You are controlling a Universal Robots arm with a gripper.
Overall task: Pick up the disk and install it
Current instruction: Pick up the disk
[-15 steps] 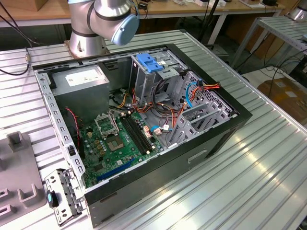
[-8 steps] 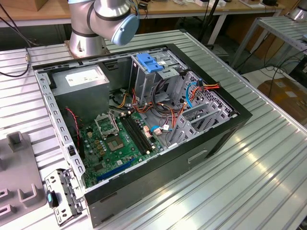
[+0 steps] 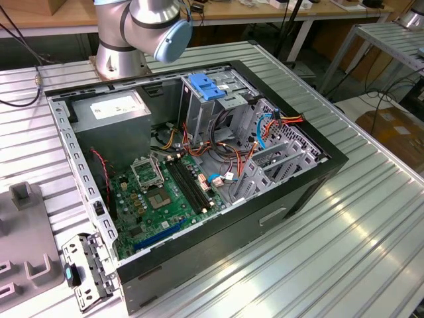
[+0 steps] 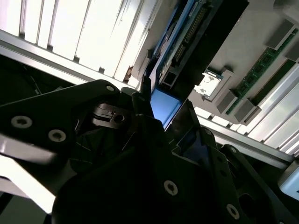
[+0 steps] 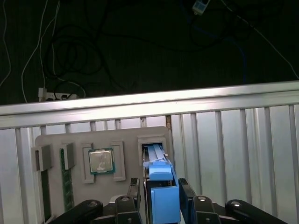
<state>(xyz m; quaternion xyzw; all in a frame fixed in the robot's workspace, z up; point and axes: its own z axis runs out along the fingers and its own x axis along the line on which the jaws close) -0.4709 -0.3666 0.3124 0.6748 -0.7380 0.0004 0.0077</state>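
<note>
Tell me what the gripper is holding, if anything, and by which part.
The disk, clamped edge-on at its blue-railed end between the fingers of the gripper; its other end sits in the slot of the grey tray.

There is no room between the fingers of my gripper: the disk fills it, its far end sunk in the tray slot. A processor sits beside the slot, and on the opposite side bare slatted table lies open.

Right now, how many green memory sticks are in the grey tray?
2. One green stick sits in the grey tray's end slot, the other beside it, next to the chip. The tray is partly hidden.
</note>
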